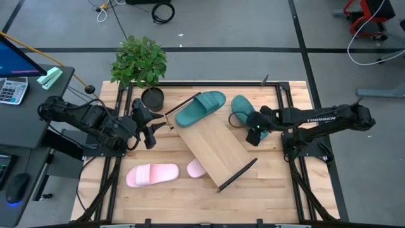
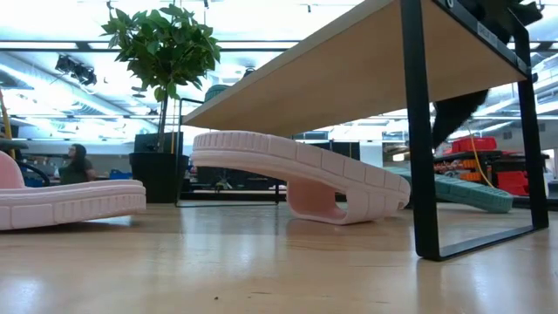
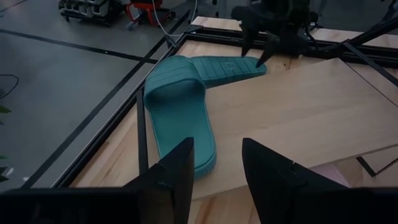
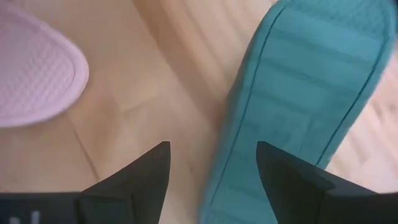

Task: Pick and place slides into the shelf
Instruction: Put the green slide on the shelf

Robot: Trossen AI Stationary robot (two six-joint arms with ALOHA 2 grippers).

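Note:
The shelf (image 1: 215, 149), a light wood board on black end bars, stands slantwise mid-table. One teal slide (image 1: 199, 107) lies strap up across its far left end. A second teal slide (image 1: 242, 109), sole up, lies on the table right of it. One pink slide (image 1: 152, 174) lies near left; another (image 2: 296, 179) rests arched, partly under the shelf. My left gripper (image 1: 149, 134) hovers open off the shelf's left end, facing the first teal slide (image 3: 177, 112). My right gripper (image 4: 211, 162) stands open over the sole-up teal slide (image 4: 298, 93), pointing steeply down.
A potted plant (image 1: 139, 60) with a black pot (image 1: 152, 98) stands at the table's far left corner. Black frame rails (image 1: 288, 101) run along the table's sides. A desk with a calculator (image 1: 12, 92) is off the left edge. A person (image 2: 78, 161) sits far behind.

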